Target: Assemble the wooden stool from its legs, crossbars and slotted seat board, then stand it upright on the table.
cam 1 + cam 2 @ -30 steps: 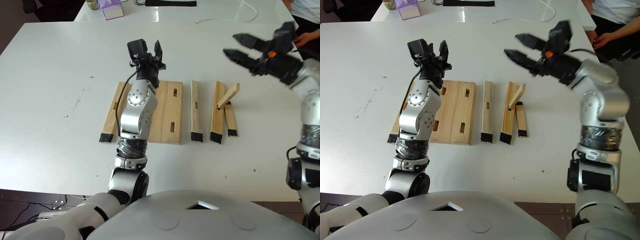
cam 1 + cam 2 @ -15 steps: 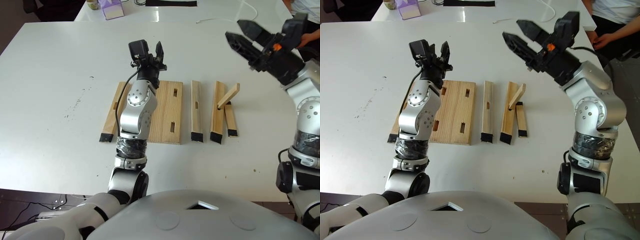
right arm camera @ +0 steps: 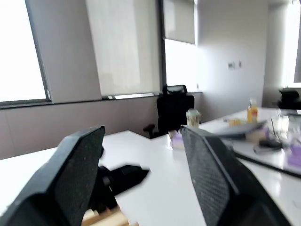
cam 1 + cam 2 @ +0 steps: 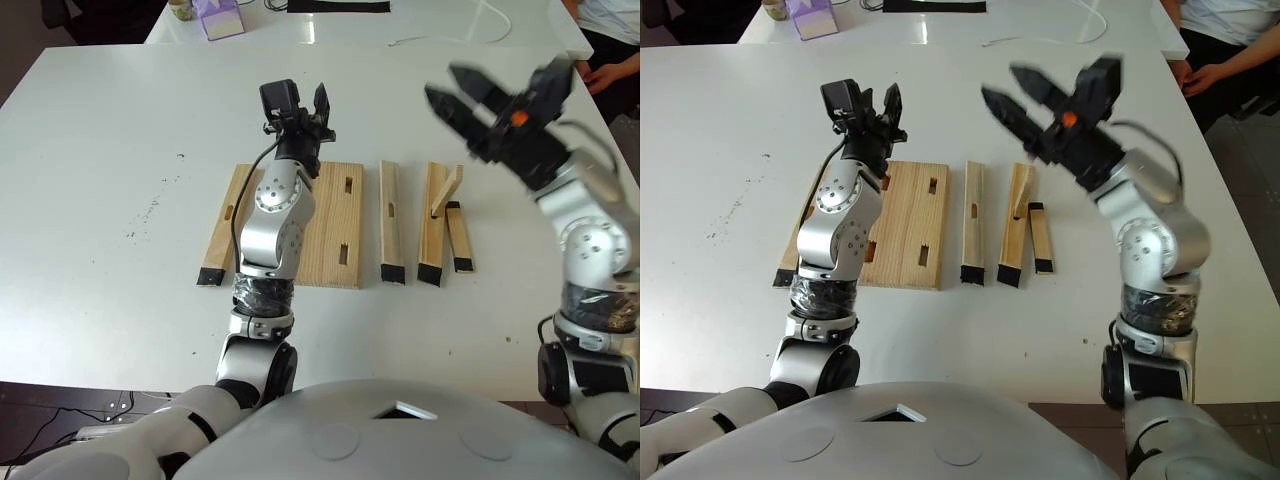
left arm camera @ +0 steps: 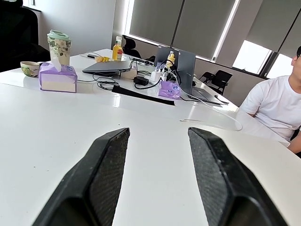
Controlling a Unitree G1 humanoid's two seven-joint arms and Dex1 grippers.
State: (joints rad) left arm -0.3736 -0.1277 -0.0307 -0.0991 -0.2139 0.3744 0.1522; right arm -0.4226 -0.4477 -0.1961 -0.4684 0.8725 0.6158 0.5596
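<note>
The slotted seat board [image 4: 338, 226] lies flat mid-table. One leg [image 4: 227, 224] lies at its left edge, partly under my left arm. Two more legs [image 4: 391, 222] [image 4: 432, 226] lie to its right. A crossbar [image 4: 446, 190] leans tilted on the rightmost leg, and a short crossbar [image 4: 459, 240] lies flat beside it. My left gripper [image 4: 305, 103] is raised over the board's far edge, open and empty, its fingers [image 5: 107, 174] pointing across the table. My right gripper [image 4: 445, 85] hovers open and empty above the tilted crossbar, clear of it, fingers [image 3: 73, 174] spread wide.
On the adjoining table behind stand a purple tissue box [image 4: 222, 17] and a cup [image 4: 182, 9], with a black strip [image 4: 338, 6] and a white cable [image 4: 470, 35]. White tabletop [image 4: 110, 150] stretches wide to the left and in front of the parts.
My right arm has shifted slightly left, its gripper staying open. The left arm and the other wooden parts have kept still, but the tilted crossbar has tipped left.
</note>
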